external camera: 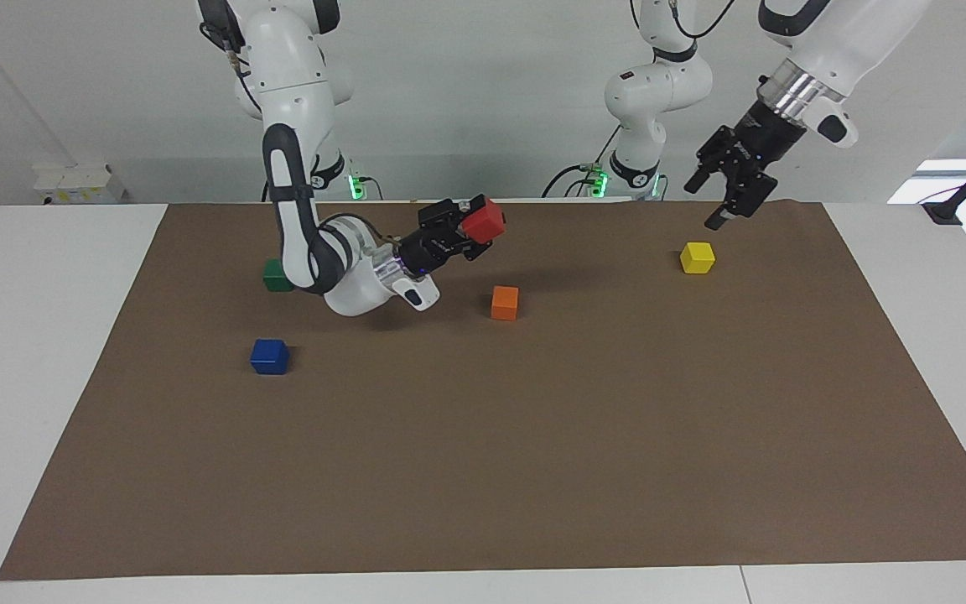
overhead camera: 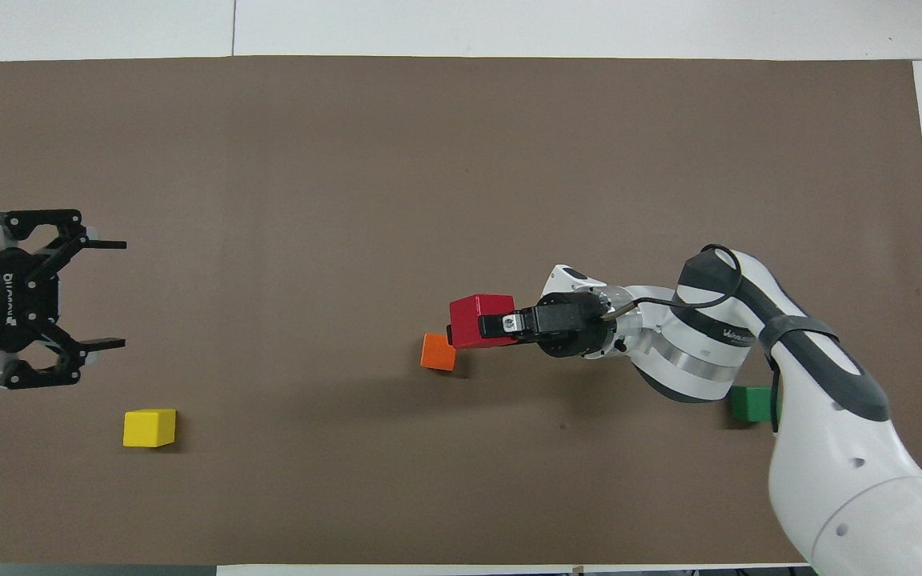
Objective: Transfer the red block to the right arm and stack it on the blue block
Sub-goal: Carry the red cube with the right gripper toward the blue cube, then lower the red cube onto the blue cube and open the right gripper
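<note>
The red block (external camera: 484, 220) is held clamped in the right end effector (external camera: 468, 228), raised above the brown mat (external camera: 533, 436) beside the orange block (external camera: 505, 302). The blue block (external camera: 269, 356) is seen toward the right arm's end of the table. The left end effector (external camera: 732, 192) is spread wide and empty above the yellow block (external camera: 698, 257).

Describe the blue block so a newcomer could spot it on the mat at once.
Start at the brown mat and go to the right arm's end. Two cubes sit there; the blue block is the one farther from the robots, alone on bare mat. Its neighbour, the green block, is dark green and partly hidden by the arm.
</note>
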You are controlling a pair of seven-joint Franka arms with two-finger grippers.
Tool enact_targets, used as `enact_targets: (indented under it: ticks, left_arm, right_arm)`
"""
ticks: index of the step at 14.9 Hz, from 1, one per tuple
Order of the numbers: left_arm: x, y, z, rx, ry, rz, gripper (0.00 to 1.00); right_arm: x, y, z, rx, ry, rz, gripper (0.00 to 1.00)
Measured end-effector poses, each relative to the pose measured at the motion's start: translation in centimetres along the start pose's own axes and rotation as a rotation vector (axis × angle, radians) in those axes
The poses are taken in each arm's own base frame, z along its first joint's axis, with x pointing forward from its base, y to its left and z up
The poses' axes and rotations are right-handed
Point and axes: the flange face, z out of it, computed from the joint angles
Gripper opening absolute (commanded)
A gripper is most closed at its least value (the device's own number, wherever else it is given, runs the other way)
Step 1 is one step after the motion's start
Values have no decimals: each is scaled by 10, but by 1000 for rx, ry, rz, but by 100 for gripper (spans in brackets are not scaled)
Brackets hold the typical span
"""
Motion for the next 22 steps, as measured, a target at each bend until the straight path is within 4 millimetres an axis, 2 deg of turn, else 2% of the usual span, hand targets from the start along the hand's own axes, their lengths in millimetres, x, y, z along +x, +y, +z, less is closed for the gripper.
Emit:
enact_targets:
  ticks: [4, 7, 9, 11, 14, 16, 19, 21, 22]
  left_arm:
    - [26, -1, 18, 124, 136, 342, 100]
    - [42, -1, 28, 278, 179, 632, 100]
    - [50, 4, 16, 399, 180, 828, 100]
    - [54, 16, -7, 488, 166, 991, 100]
    - [53, 34, -26, 532, 162, 1109, 100]
    - [50, 39, -21, 549, 151, 1164, 100]
    - [44, 36, 1, 582, 115, 1184, 100]
    - [43, 38, 6, 562, 135, 1202, 100]
    - [49, 41, 4, 530, 148, 1199, 100]
  right_arm:
    - [16, -51, -44, -301, 10, 40, 0]
    - [29, -118, -74, -614, 16, 83, 0]
    - [31, -165, -82, -829, 11, 88, 0]
    - [29, -199, -94, -1041, 8, 89, 0]
    - [31, -218, -127, -1398, -9, 93, 0]
    - [34, -223, -147, -1618, -4, 83, 0]
    - [42, -227, -165, -1879, 34, 78, 0]
    - [48, -227, -171, -1971, 63, 43, 0]
    - [50, -226, -175, -2003, 69, 30, 0]
